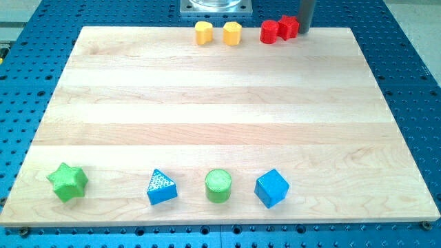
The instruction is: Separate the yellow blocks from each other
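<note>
No claw on rig, my tip (304, 31) sits at table (207, 117) 1 o'clock edge touching red blocks (279, 29); two yellow blocks (218, 33) near 12, so route round reds, wedge between yellows.

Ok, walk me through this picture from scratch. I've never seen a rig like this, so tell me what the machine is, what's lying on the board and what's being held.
One camera looks down on a wooden board resting on a blue perforated table. The machine is a robot arm ending in a dark rod; my tip sits at the view's top, just right of two red blocks. It only pushes; nothing is held. Left of the reds are two yellow blocks, slightly apart. Along the bottom: green star, blue triangle, green cylinder, blue cube.
</note>
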`<state>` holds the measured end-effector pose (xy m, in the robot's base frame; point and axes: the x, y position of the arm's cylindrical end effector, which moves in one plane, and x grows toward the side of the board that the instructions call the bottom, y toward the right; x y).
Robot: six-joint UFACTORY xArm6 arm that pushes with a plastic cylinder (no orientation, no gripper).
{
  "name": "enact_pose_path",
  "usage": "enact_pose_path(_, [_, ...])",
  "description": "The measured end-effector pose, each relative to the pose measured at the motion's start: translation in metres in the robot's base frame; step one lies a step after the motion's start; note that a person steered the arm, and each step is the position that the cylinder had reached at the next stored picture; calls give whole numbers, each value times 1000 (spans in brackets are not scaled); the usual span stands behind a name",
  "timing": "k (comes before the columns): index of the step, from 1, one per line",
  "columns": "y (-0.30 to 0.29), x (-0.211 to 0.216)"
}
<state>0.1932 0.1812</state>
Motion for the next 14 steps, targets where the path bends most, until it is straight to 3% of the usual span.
enact_pose_path(2, [-167, 64])
enact_pose_path(3, [-170, 68])
enact_pose_path(4, [-151, 30])
enact_pose_path(5, [-175, 0])
enact_pose_path(6, [-220, 1])
enact_pose_path(7, [-265, 31])
enact_pose_path(8, [-260, 34])
enact_pose_path(9, [-297, 47])
enact_pose_path(11, [-238, 76])
enact_pose_path(13, [-296, 97])
enact_pose_path(14, [-264, 118])
